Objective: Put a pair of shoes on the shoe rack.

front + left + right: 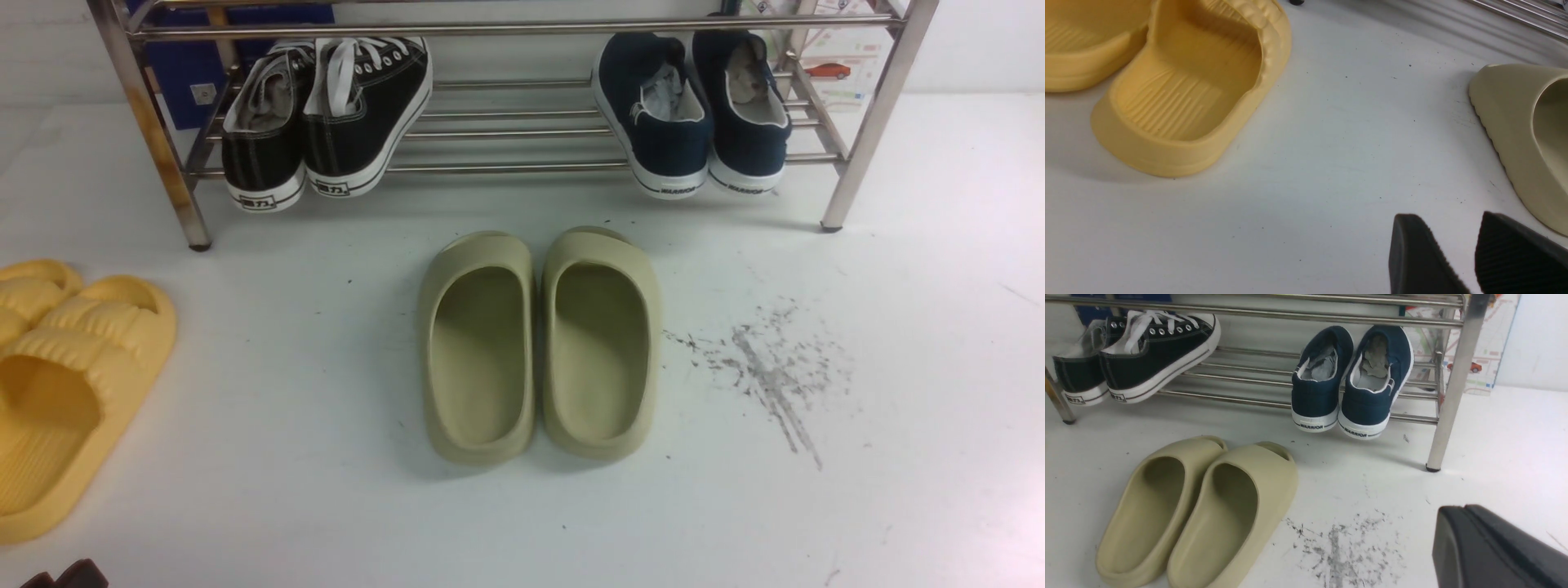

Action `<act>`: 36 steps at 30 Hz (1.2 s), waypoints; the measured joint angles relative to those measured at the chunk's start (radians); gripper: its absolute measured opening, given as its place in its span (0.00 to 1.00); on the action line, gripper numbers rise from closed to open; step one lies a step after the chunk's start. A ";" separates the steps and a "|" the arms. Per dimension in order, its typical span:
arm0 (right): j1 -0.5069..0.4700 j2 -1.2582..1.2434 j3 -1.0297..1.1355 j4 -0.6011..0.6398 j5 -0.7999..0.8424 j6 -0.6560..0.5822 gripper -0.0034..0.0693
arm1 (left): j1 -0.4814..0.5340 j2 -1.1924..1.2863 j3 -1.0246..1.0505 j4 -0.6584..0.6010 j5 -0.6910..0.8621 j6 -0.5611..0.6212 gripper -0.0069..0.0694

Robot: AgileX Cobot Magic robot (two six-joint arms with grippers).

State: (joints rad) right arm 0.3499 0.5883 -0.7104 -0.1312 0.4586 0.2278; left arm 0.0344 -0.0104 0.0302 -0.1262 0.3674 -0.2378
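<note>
Front view crops the shoe rack's [506, 30] top.

place: type not certain, reads as a staged shoe-storage spot | evidence: steel shoe rack [514, 167] on glossy white, scuffed surface [326, 490]; map-style printed sheet [1480, 355] behind; pale wall [1531, 343]

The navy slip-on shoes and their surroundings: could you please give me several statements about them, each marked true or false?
1. Both navy shoes rest on the lower shelf of the rack. True.
2. The black sneakers stand on the floor. False: they are on the rack too.
3. The olive slides lie side by side in front of the rack. True.
4. The left gripper is shut. False: it is open.
5. The right gripper is shut. True.
</note>
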 joint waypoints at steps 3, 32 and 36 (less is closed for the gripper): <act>-0.022 -0.033 0.106 0.003 -0.140 -0.001 0.04 | 0.000 0.000 0.000 0.000 0.000 0.000 0.40; -0.367 -0.599 0.737 0.007 -0.138 0.000 0.04 | 0.000 0.000 0.000 0.000 0.000 0.000 0.40; -0.366 -0.599 0.736 0.013 -0.119 0.000 0.04 | 0.000 0.000 0.000 0.000 0.000 0.000 0.40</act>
State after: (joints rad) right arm -0.0166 -0.0103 0.0255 -0.1185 0.3395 0.2276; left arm 0.0344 -0.0104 0.0302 -0.1262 0.3674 -0.2378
